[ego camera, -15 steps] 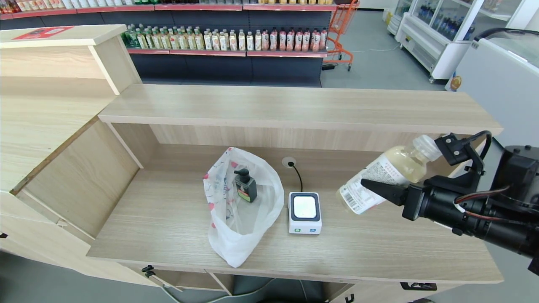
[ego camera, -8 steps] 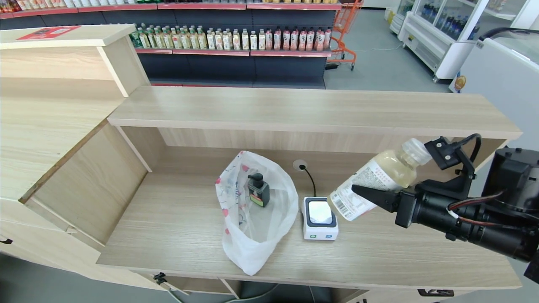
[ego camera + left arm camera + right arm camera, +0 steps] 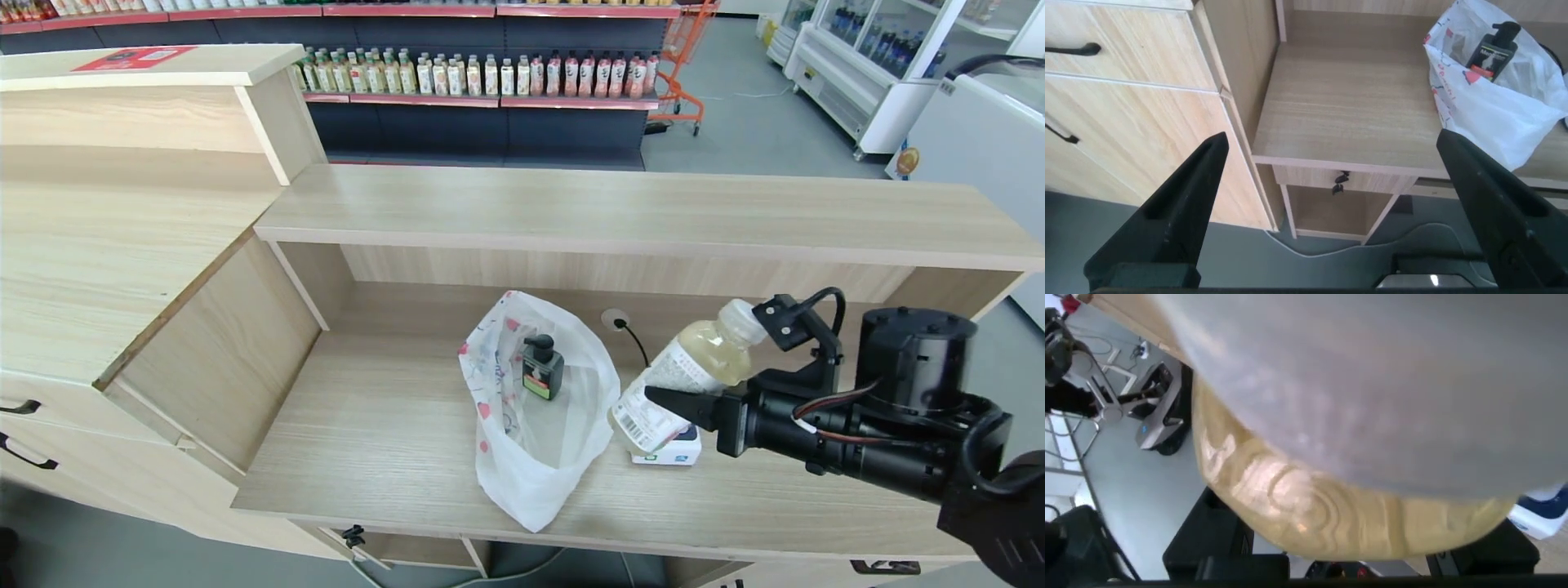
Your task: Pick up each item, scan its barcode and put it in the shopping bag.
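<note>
Item one: bottle (image 3: 686, 384) of pale liquid. My right fingers (image 3: 686, 403) are clamping it about the label and hanging it over the scanner (image 3: 665, 452) on the worktop (image 3: 392, 433), cap tilting toward 2 o'clock, base toward 8 o'clock. Item two: shopping bag (image 3: 522, 482), lying open just at the scanner's 9 o'clock and already holding a dark pump bottle (image 3: 543, 371). Item three: my left fingers (image 3: 1176, 220), standing apart on nothing, off the worktop's front edge above the floor. Hazards, as I am judging them: the barcode near the base is facing up toward the head camera rather than down at the scanner glass, so the read may be failing. The round, smooth body may be slipping under the liquid's weight. The low base may be knocking the scanner or snagging the bag's rim. View notes: the head view is giving the tilt, barcode and bag. My right wrist view is giving only the bottle's wall (image 3: 1355, 457) at close range. My left wrist view is showing the bag from the front.
</note>
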You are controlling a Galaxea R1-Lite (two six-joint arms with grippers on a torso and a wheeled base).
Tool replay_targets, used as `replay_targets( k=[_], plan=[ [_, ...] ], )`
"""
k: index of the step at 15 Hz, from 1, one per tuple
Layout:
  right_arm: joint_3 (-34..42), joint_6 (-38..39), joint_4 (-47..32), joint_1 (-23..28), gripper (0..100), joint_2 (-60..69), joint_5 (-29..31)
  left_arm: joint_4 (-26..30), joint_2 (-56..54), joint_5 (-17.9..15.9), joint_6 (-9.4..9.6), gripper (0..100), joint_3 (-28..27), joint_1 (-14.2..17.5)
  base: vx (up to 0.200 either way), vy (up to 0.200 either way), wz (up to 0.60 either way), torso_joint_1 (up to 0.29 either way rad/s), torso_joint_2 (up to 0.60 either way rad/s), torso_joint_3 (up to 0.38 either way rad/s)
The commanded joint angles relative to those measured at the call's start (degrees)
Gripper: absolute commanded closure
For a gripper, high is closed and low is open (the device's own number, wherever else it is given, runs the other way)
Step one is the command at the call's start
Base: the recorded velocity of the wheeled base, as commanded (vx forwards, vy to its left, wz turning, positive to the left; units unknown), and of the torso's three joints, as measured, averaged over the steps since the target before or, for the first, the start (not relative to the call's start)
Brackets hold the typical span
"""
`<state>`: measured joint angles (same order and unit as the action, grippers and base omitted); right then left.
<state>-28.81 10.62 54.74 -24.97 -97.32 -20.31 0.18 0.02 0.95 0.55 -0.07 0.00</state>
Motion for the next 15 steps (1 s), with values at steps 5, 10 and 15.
replay_targets(
  k=[5,10,15],
  plan=[
    [-1.25,-8.68,3.45,-0.87,100,-12.81,1.33,-0.01,-0.02,0.02,-0.02,0,-0.01,0.0,0.0,0.0,0.0,0.0,0.0,0.0],
    [-12.06,-11.32,9.25,-6.5,100,-26.17,10.91,-0.01,-0.02,0.02,-0.02,0,0.07,0.0,0.0,0.0,0.0,0.0,0.0,0.0],
    [-19.36,-16.24,9.69,-8.43,100,-33.82,11.34,-0.01,-0.02,0.02,-0.02,0,-0.01,0.0,0.0,0.0,0.0,0.0,0.0,0.0]
  ],
)
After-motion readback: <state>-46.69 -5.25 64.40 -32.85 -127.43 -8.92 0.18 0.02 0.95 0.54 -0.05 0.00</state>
